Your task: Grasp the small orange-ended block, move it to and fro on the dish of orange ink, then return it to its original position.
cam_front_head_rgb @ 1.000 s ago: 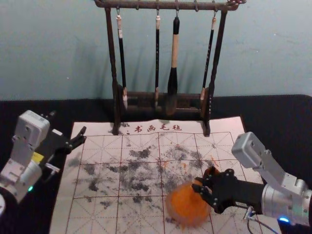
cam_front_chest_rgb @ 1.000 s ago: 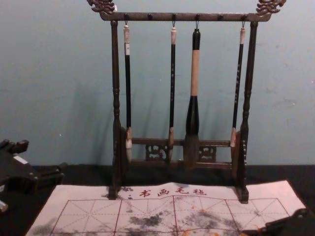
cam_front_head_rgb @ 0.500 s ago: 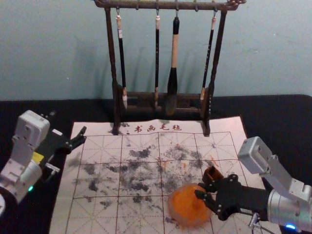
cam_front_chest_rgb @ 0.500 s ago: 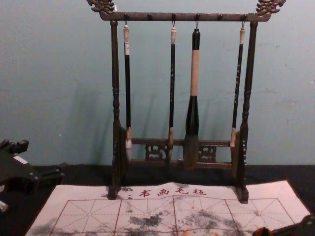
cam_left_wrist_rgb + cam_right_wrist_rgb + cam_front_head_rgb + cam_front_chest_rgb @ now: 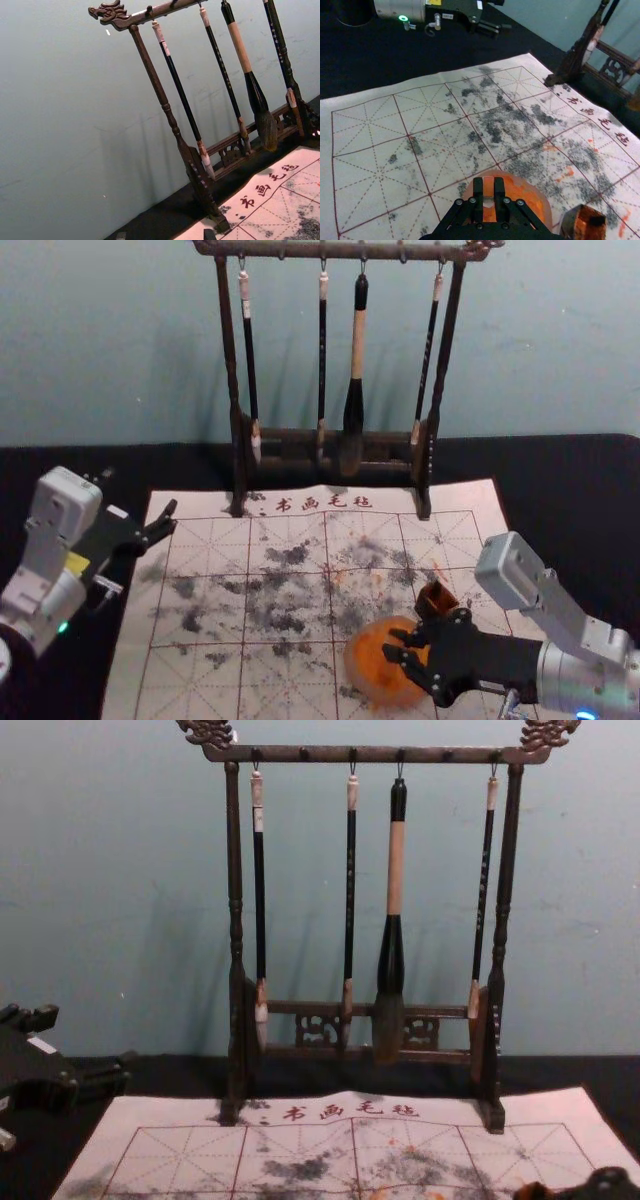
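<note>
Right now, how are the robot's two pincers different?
The left pincer is spread wide with nothing in it, but the right pincer is closed on a small orange-ended block. The left pincer is out by the left edge of the mat, while the right pincer is over the round dish of orange ink. Both pincers are black.

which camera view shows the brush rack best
The chest view: the brush rack stands upright, with both posts and feet visible. The head view shows it smaller; the left wrist view, tilted; the right wrist view, a lower part.
</note>
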Robot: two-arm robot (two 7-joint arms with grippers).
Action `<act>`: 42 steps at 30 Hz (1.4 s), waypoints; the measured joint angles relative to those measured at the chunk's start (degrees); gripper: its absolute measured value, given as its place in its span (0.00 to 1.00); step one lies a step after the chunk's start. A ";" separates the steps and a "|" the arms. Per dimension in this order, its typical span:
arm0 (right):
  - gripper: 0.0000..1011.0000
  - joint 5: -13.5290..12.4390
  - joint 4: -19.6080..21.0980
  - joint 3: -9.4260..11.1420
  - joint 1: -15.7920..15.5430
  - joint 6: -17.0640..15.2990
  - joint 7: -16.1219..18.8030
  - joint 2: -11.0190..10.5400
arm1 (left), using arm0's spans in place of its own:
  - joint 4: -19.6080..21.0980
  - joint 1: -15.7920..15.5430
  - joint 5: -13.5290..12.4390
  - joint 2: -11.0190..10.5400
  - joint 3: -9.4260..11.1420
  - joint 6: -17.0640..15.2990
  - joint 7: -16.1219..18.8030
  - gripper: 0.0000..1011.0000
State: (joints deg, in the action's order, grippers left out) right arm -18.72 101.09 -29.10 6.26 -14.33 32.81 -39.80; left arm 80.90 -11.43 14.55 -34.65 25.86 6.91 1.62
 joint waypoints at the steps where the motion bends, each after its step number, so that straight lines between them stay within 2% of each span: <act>1: 0.08 0.01 -0.02 -0.13 0.10 0.02 0.04 0.07 | 0.00 0.00 0.00 0.00 0.00 0.00 0.00 0.99; 9: 0.08 0.71 -1.50 -1.31 1.63 0.04 0.20 1.05 | 0.00 0.00 0.00 0.00 0.00 0.00 0.00 0.99; 17: 0.08 0.99 -3.13 -1.49 2.73 0.03 0.06 1.79 | 0.00 0.00 0.00 0.00 0.00 0.00 0.00 0.99; 27: 0.08 0.98 -4.26 -0.65 3.18 -0.17 -0.81 2.08 | 0.00 0.00 0.00 0.00 0.00 0.00 0.00 0.99; 42: 0.08 0.60 -3.98 0.82 2.19 -0.48 -1.63 1.44 | 0.00 0.00 0.00 0.00 0.00 0.00 0.00 0.99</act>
State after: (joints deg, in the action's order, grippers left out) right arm -18.12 97.11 -28.28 8.45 -14.81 31.18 -38.36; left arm 80.90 -11.43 14.55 -34.65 25.86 6.91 1.62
